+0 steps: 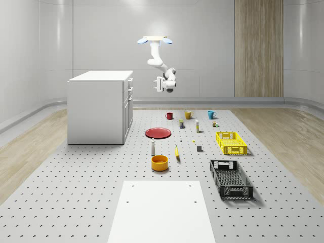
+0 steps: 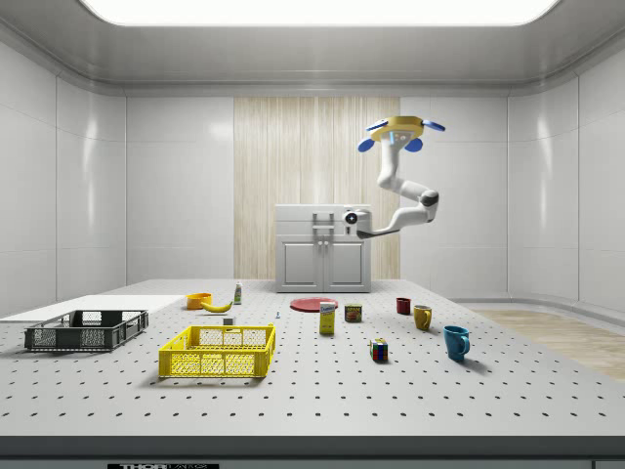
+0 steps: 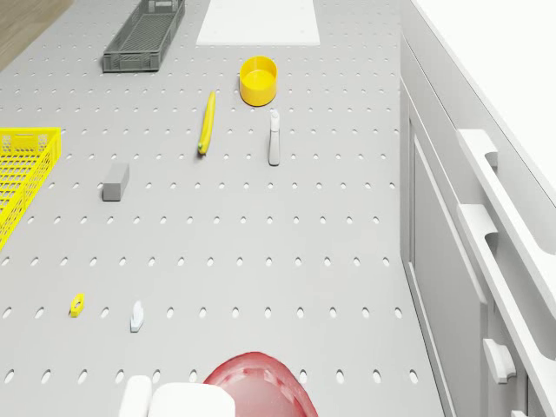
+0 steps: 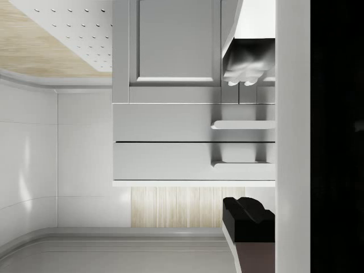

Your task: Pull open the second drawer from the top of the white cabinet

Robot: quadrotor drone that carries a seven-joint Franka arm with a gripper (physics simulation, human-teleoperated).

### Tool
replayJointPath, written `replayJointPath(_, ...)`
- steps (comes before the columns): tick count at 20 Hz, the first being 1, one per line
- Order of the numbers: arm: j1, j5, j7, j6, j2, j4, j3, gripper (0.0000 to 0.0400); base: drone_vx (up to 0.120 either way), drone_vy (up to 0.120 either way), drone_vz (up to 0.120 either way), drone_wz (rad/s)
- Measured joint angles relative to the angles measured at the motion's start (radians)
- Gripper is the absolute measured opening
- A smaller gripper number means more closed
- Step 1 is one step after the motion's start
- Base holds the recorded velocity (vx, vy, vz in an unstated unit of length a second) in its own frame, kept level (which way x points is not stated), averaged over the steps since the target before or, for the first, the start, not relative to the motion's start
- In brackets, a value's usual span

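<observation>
The white cabinet [image 1: 98, 109] stands at the whole-scene view's left, its drawers facing right. The second drawer [image 1: 129, 92] is closed, like the one above it. In the wrist view its front [image 4: 170, 122] and bar handle [image 4: 242, 125] lie between my spread fingers, one white [image 4: 245, 71] and one black [image 4: 248, 219]. The drone [image 1: 154, 40] hovers high in front of the cabinet. The arm hangs below it. My gripper [image 1: 159, 85] is open at drawer height, a short gap from the cabinet front [image 2: 322, 256], touching nothing. From the side, my gripper [image 2: 352, 222] overlaps the drawers.
On the floor in front of the cabinet lie a red plate [image 1: 158, 132], a banana [image 1: 177, 152], an orange bowl [image 1: 159, 162] and a small bottle [image 1: 153, 147]. Three mugs [image 1: 188, 115] stand further back. A yellow crate [image 1: 231, 143] and a black crate [image 1: 231, 178] are at the right.
</observation>
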State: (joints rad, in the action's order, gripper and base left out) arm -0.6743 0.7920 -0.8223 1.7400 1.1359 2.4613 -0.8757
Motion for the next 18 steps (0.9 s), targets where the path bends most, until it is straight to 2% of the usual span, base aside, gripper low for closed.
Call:
replayJointPath(6,-0.009,-0.009,-0.007,0.009,0.010,0.001,-0.003,0.0300,0.120,-0.120,0.000,0.000)
replayJointPath(16,-0.022,-0.022,-0.018,0.021,0.026,0.003,-0.006,0.0300,0.120,-0.004,0.000,0.000)
replayJointPath(18,-0.025,-0.023,-0.021,0.023,0.028,0.002,-0.006,0.0300,0.040,0.000,0.000,0.000)
